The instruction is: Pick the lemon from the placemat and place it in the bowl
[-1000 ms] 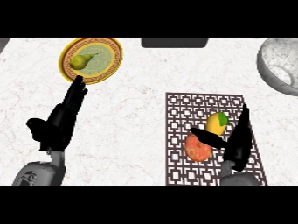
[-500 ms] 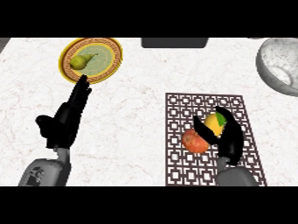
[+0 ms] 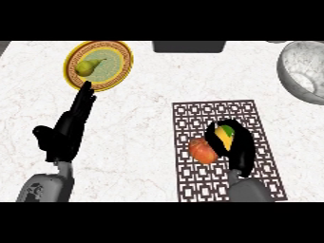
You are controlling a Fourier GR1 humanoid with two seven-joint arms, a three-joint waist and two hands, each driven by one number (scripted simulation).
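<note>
A yellow lemon [image 3: 225, 133] lies on the dark lattice placemat [image 3: 252, 114] at the right. My right hand [image 3: 239, 147] has its fingers and thumb curled round the lemon, hiding most of it. Touching the hand's left side on the mat is an orange-red fruit [image 3: 201, 151]. The grey speckled bowl [image 3: 311, 71] stands at the far right, cut by the view's edge, well apart from the hand. At the left my left hand [image 3: 64, 133] rests open, its straight fingers pointing up toward the plate.
A yellow-rimmed plate [image 3: 119, 59] with a green pear [image 3: 89, 67] sits at the back left. A dark rectangular object [image 3: 189, 45] lies at the counter's far edge. White marble counter stretches between the plate and the placemat.
My right hand has gone from straight fingers beside the lemon to curling round it. The left hand has stayed in place.
</note>
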